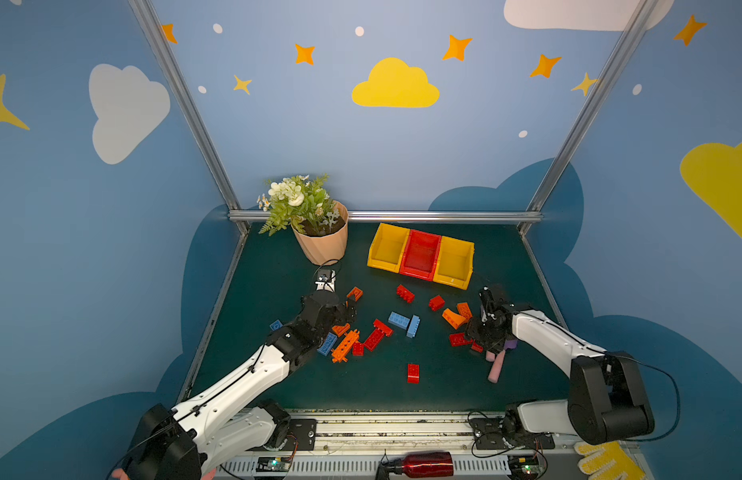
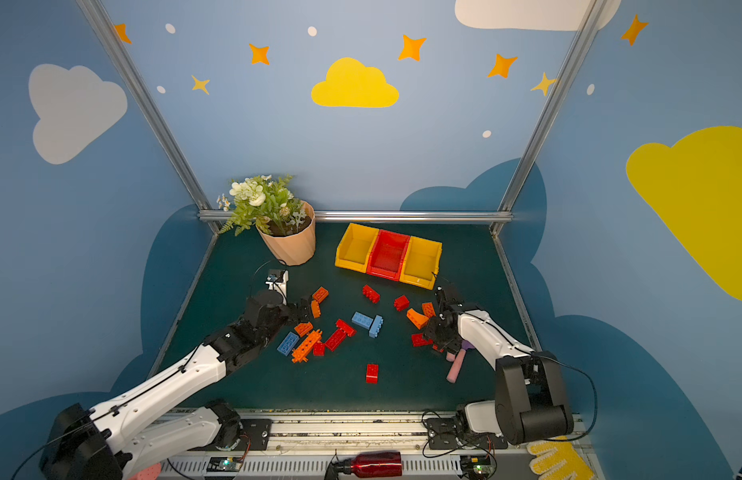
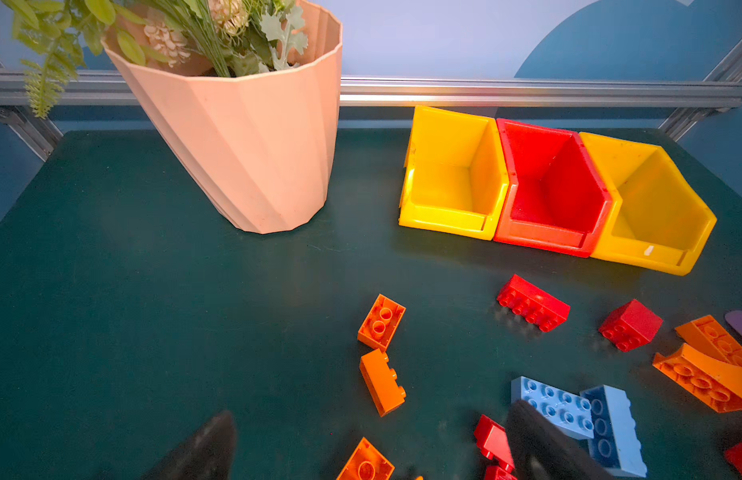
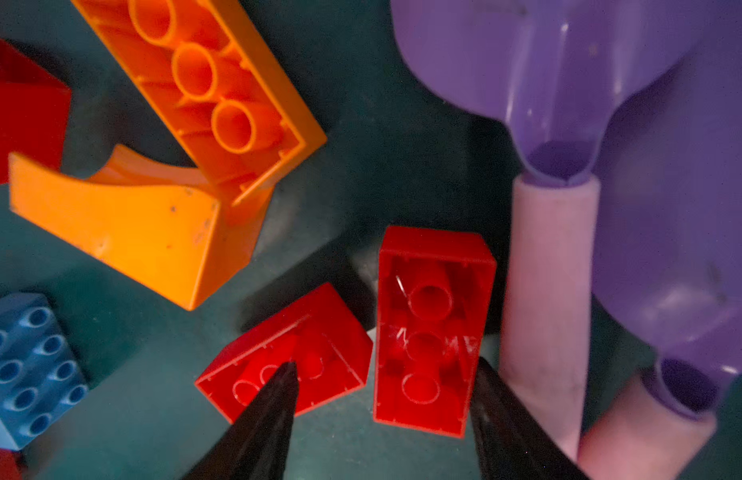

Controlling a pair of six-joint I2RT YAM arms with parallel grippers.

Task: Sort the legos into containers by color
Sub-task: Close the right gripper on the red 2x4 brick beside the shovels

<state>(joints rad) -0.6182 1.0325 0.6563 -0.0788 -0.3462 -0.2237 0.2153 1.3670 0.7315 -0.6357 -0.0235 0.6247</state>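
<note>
Green worktop [image 1: 273, 291] | right pincer [image 4: 388, 365] half open astride upturned red lego [image 4: 431, 332], gripping nothing | left pincer [image 3: 373, 417] wide, empty | I reckon it light, stiff, slick: pinch long sides

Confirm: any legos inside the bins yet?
No, the left wrist view shows all three bins empty, with the legos lying loose in front of them.

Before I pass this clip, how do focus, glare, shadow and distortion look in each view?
Both top views: evenly lit and sharp, wide-angle lens splaying the frame posts. Left wrist: containers crisp, glare streak on the rail, jaws blurred. Right wrist: dim and shadowed, red brick readable, purple piece soft.
</note>
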